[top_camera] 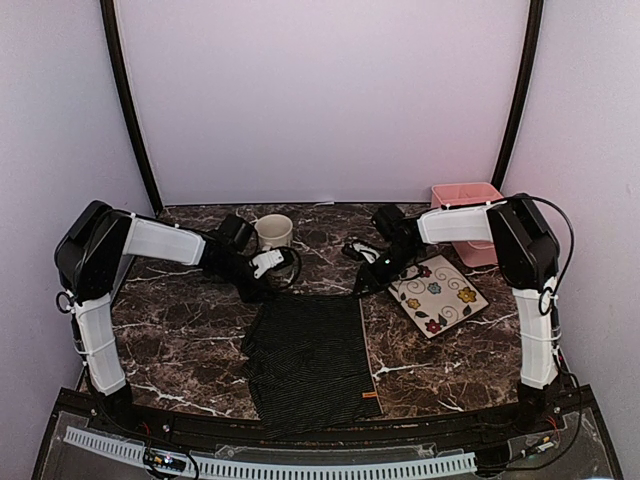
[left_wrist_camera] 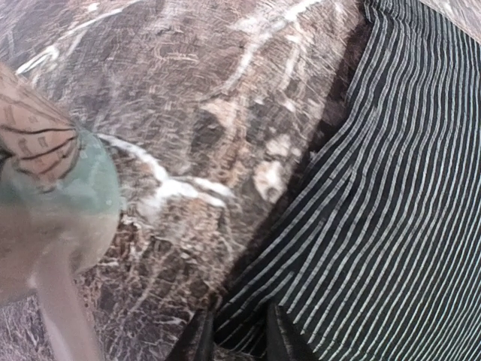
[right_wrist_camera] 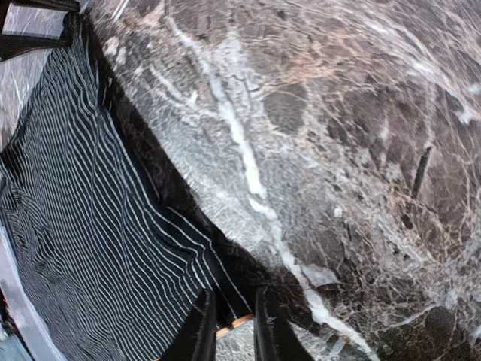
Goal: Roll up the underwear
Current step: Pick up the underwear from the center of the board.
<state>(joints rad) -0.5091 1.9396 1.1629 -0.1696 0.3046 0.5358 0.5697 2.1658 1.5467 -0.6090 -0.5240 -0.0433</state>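
Two containers stand on the far half of the desk [top_camera: 180,340]. A pale mug [top_camera: 273,232] stands upright behind the left arm; what is inside it I cannot make out. A pink bin [top_camera: 465,195] stands at the far right corner, and the right arm crosses in front of it and hides most of its inside. A square flowered plate [top_camera: 437,293] lies flat and turned at an angle, with its whole painted face in view.

The underwear [top_camera: 310,355], black with thin pale stripes, lies spread flat in the middle of the desk. Its near edge reaches the desk's near edge; whether it hangs over I cannot tell. A small orange tag [right_wrist_camera: 234,325] sits at one corner. The plate is just beside the cloth's right edge, with a narrow strip of marble between them. Left of the cloth the marble is wider.

The left pincer [left_wrist_camera: 239,340] is at the cloth's far left corner and the right pincer [right_wrist_camera: 231,335] is at the far right corner. In each wrist view the two dark fingers [left_wrist_camera: 201,342] stand close together with the striped edge between them. If they really press the cloth, I cannot tell. The fingers are cut off by the bottom of both views, and the mug is only a blur at the left.
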